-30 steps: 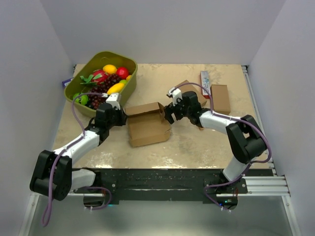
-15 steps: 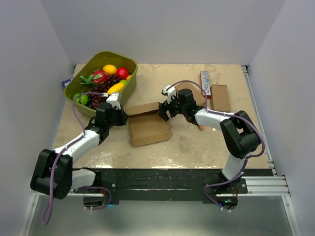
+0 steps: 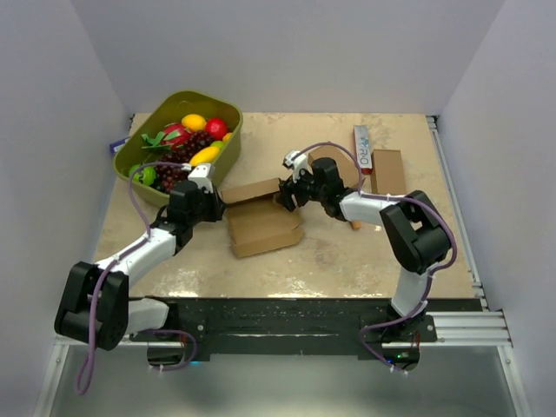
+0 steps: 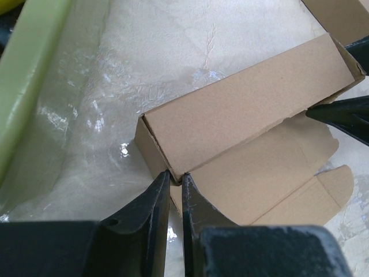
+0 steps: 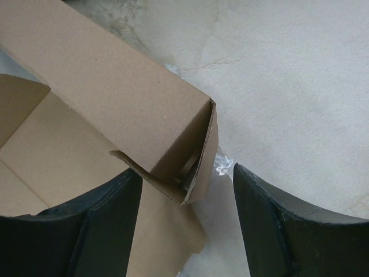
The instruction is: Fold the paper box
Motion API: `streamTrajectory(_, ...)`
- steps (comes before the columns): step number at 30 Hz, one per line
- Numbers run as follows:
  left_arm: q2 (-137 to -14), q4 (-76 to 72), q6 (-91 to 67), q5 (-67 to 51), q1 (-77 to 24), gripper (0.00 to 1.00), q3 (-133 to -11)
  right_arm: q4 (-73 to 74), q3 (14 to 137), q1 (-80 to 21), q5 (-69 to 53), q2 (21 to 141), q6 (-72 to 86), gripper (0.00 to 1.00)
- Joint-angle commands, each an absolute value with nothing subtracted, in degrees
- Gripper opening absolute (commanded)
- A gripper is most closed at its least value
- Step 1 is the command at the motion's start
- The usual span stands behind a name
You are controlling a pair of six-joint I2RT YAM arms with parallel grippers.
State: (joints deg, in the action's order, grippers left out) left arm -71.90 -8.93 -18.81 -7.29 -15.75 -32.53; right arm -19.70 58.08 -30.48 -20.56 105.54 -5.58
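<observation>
In the middle of the top view, the paper box point(image 3: 263, 224) lies on the beige surface point(image 3: 365, 261). It sits between the two arms, down and to the right of a green tub of fruit point(image 3: 228, 122). Its long axis runs left to right across the frame, with the right end tilted slightly toward the top. A folded-up section stands along the box's upper edge. A flat panel with small flaps spreads from it toward the bottom of the frame, so the box opens that way.

The left pincer point(image 3: 217, 202) is clenched on the left end of the raised section. In its wrist view the fingers point(image 4: 158, 199) pinch a thin cardboard edge at the corner. The right pincer point(image 3: 284, 193) is released. In its wrist view the jaws stand wide apart on either side of the right end, where a loose side flap point(image 5: 199, 167) hangs partly open.

The box looks light, thin and dry. Its panels are probably stiff, while the creases bend easily and hard squeezing would likely dent it. It may also skid on the smooth surface unless one end is pinned. The best holds appear to be the panel edges at either end, close to a crease.
</observation>
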Motion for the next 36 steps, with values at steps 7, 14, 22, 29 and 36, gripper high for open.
streamTrajectory(7,-73.04,-7.65,-17.40,-9.05,-15.21,0.11,-34.28,-30.49,59.77,-31.73,-19.43,107.66,-0.97,0.56)
streamTrajectory(14,-73.13,-7.82,-17.40,-9.75,-15.21,0.10,-34.28,-34.36,60.29,-33.48,-17.14,109.51,1.93,0.47)
streamTrajectory(22,-73.39,-8.09,-17.58,-10.81,-15.21,0.10,-34.37,-35.24,61.35,-35.15,-12.57,111.44,3.25,0.34)
streamTrajectory(29,-73.48,-8.26,-17.75,-11.51,-15.21,0.09,-34.45,-37.44,61.00,-36.03,-8.00,112.15,5.89,0.17)
streamTrajectory(36,-73.74,-10.81,-18.72,-14.59,-15.21,0.08,-33.66,-33.67,61.61,-38.84,1.66,111.36,5.18,0.05)
